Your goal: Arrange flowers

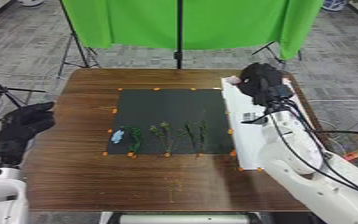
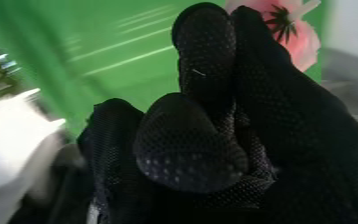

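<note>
In the head view my right hand (image 1: 261, 80) is over the far end of the white strip (image 1: 251, 131) on the table's right side, with a bit of pink flower (image 1: 233, 80) beside it. A pink flower (image 2: 291, 30) shows behind the fingers of my right hand (image 2: 193, 150) in the right wrist view; those fingers are curled, and the stem is hidden. On the dark mat (image 1: 168, 107) lie a light blue flower (image 1: 118, 136), a green stem (image 1: 136, 139) and several leafy sprigs (image 1: 167, 136). My left hand (image 1: 26, 122) hangs off the table's left side, fingers relaxed.
The brown table (image 1: 87, 172) surrounds the mat, which has orange tape marks around its edges. Behind the table stand a green cloth (image 1: 131, 25) and black tripods. Cables run along my right arm.
</note>
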Tool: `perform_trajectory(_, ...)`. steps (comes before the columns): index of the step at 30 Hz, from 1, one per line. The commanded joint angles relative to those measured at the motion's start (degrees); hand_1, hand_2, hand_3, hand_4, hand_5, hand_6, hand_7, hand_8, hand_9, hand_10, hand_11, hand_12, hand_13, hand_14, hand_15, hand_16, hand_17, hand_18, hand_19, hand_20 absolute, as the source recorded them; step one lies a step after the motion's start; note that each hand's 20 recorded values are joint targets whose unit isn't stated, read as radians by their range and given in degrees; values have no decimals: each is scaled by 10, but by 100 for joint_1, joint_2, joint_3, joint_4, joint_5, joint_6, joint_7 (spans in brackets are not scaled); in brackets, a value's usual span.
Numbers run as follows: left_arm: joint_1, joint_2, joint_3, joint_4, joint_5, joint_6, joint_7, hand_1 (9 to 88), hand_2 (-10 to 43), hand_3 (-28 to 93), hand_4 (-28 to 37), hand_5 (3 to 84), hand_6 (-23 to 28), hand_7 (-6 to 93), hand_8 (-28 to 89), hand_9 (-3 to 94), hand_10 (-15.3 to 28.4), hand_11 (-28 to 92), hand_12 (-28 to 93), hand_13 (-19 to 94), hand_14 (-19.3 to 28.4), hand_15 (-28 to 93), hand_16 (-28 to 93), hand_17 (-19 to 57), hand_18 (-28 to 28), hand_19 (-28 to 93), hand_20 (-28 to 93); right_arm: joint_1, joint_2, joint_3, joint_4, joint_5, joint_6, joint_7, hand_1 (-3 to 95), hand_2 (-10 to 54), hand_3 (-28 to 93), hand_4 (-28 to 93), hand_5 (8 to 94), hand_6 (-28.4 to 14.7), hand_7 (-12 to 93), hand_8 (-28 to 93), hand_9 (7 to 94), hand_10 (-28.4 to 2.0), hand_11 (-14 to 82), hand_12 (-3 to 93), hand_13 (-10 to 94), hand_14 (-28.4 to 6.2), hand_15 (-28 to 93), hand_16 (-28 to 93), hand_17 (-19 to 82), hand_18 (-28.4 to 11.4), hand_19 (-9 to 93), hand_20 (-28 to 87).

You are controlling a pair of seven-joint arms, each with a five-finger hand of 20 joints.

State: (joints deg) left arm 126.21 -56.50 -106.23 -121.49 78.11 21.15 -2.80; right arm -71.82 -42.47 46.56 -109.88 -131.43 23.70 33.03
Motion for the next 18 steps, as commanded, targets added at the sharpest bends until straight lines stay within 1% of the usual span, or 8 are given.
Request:
perform_trajectory(1, 57, -45, 136, 197, 333, 260, -145, 766, 54, 504, -49, 483, 24, 191, -79, 406, 113, 209, 142, 377, 124, 179, 21, 218, 114, 163, 344, 1603, -1051, -1523, 363, 150, -349, -613, 608, -95, 597, -178, 803, 11, 259, 85, 929, -75, 198, 464, 937, 10, 600, 361, 662, -121, 932, 598)
perform_trajectory(3, 28, -52, 138, 237, 329, 287, -154, 798, 62, 471, -35, 480, 26, 190, -76, 394, 113, 201, 148, 369, 121, 164, 30, 204, 110, 201, 439, 1865, -1334, -1816, 605, 229, -423, -769, 607, -95, 597, -178, 802, 12, 261, 85, 928, -75, 198, 465, 937, 11, 599, 362, 661, -120, 932, 599)
perform_trajectory(6, 75, -75, 77, 193, 303, 247, -130, 822, 70, 433, -5, 478, 27, 197, -78, 384, 113, 191, 154, 363, 120, 154, 38, 177, 108, 279, 391, 2211, -1731, -2192, 931, 304, -563, -909, 606, -95, 598, -177, 800, 12, 263, 83, 927, -75, 199, 465, 937, 11, 598, 364, 661, -120, 932, 600)
perform_trajectory(7, 108, -83, 101, 121, 339, 272, -161, 826, 71, 428, -3, 478, 27, 200, -78, 384, 114, 191, 154, 364, 122, 157, 39, 174, 107, 288, 385, 2250, -1784, -2231, 943, 322, -664, -967, 605, -95, 598, -177, 800, 13, 264, 83, 927, -75, 198, 464, 937, 11, 598, 365, 660, -119, 932, 600)
perform_trajectory(12, 127, -98, 246, 85, 365, 330, -56, 823, 71, 428, 7, 480, 28, 206, -80, 386, 115, 194, 154, 368, 124, 170, 39, 170, 107, 302, 376, 2753, -2162, -2975, 1301, 271, -852, -931, 605, -95, 597, -178, 799, 12, 266, 80, 925, -76, 201, 462, 937, 11, 595, 369, 659, -119, 932, 600)
perform_trajectory(13, 94, -76, 288, 89, 363, 312, -48, 822, 71, 429, 8, 481, 27, 206, -81, 388, 116, 196, 154, 368, 124, 171, 38, 169, 108, 304, 375, 2853, -2214, -3114, 1375, 253, -862, -915, 605, -95, 596, -179, 799, 13, 266, 80, 925, -76, 201, 462, 937, 11, 595, 369, 659, -119, 932, 601)
perform_trajectory(14, -13, -109, 234, 239, 305, 160, 13, 819, 72, 431, 9, 481, 27, 208, -81, 390, 116, 197, 154, 370, 125, 172, 37, 170, 108, 303, 373, 2987, -2470, -3246, 1641, 232, -931, -897, 605, -95, 596, -179, 798, 14, 268, 79, 924, -76, 202, 461, 937, 11, 595, 370, 659, -119, 932, 601)
perform_trajectory(18, -119, -51, 301, 226, 357, 39, -2, 796, 68, 466, -8, 481, 24, 212, -86, 392, 115, 205, 148, 370, 126, 181, 29, 187, 110, 254, 404, 3287, -2836, -3604, 2061, 206, -1020, -836, 605, -95, 595, -180, 796, 15, 273, 75, 923, -76, 203, 459, 937, 11, 594, 373, 657, -119, 932, 602)
